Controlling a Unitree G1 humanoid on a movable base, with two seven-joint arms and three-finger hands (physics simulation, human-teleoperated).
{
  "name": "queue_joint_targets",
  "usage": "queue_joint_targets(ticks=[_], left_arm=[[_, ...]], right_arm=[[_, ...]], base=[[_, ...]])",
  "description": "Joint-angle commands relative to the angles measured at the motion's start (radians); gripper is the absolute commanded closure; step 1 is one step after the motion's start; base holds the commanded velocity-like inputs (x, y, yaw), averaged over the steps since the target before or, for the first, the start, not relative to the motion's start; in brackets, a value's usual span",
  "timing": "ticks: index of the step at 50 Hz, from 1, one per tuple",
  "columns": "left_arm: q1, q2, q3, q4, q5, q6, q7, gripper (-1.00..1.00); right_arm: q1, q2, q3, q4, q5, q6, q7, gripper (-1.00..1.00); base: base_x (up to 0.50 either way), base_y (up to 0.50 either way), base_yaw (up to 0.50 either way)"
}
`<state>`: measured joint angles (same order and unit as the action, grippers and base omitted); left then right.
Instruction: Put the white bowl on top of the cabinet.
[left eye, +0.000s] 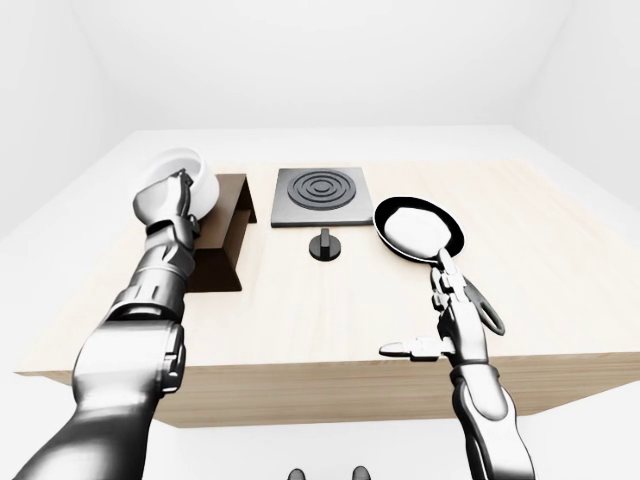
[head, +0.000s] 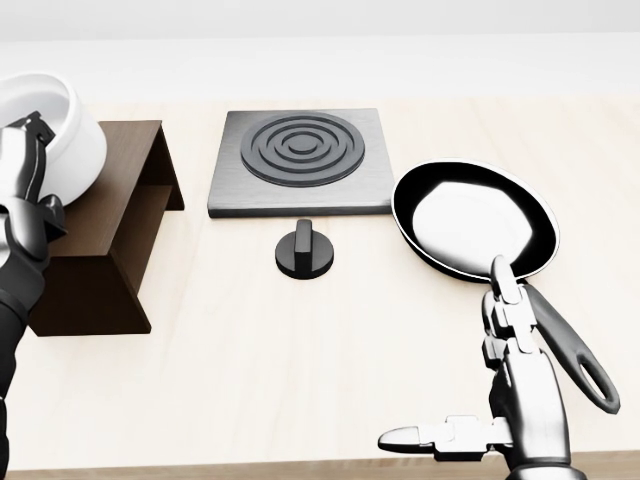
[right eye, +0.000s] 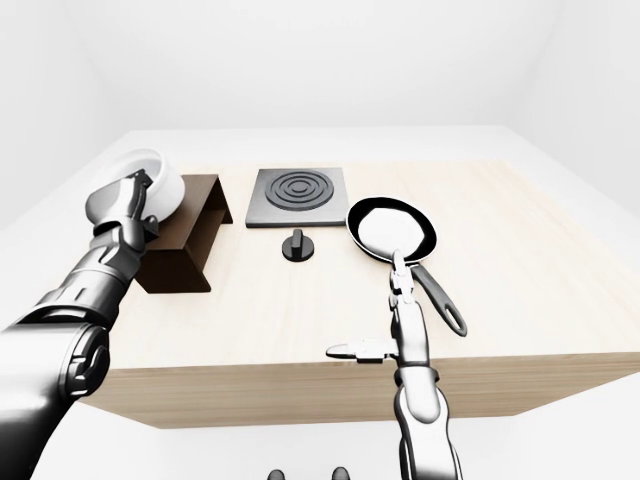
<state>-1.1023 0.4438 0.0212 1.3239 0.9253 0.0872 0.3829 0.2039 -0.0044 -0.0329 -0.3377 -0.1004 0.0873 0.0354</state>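
Note:
The white bowl (head: 58, 128) hangs at the left edge of the head view, over the left end of the dark brown cabinet (head: 112, 225). My left hand (head: 25, 195) is shut on the bowl's near rim and wall, and its dark fingers (left eye: 178, 190) hide part of the bowl. The bowl's underside looks close above the cabinet top; I cannot tell whether they touch. My right hand (head: 455, 370) stands open low on the right, thumb pointing left, holding nothing, just beside the pan's handle.
A grey hotplate (head: 297, 160) with rings lies right of the cabinet, with a black knob (head: 305, 250) below it. A black frying pan (head: 475, 220) sits at the right, its handle (head: 575, 355) running toward the table's near edge (left eye: 330, 375).

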Motion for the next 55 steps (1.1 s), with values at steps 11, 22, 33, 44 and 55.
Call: queue_joint_targets(ticks=[11,22,33,44,55], left_arm=[[-0.005,0.004,-0.011,-0.025,0.067,0.0,0.038,1.0],[0.003,-0.003,-0.012,-0.018,0.067,0.0,0.043,1.0],[0.005,-0.005,-0.013,-0.016,0.067,0.0,0.045,-1.0],[0.004,-0.002,-0.015,-0.02,0.074,0.0,0.04,-1.0],[0.006,-0.001,-0.014,-0.019,0.075,0.0,0.038,-1.0]], right_arm=[[-0.002,-0.001,0.0,0.006,-0.001,0.0,0.001,-1.0],[-0.005,-0.001,0.003,0.013,-0.005,0.0,-0.001,-1.0],[-0.003,-0.001,0.003,0.013,-0.004,0.0,0.0,-1.0],[-0.001,-0.001,0.002,0.011,-0.003,0.0,0.002,-1.0],[-0.002,0.0,0.006,0.015,-0.006,0.0,0.002,-1.0]], base=[[0.0,0.0,0.0],[0.0,0.0,0.0],[0.0,0.0,0.0],[0.0,0.0,0.0],[0.0,0.0,0.0]])
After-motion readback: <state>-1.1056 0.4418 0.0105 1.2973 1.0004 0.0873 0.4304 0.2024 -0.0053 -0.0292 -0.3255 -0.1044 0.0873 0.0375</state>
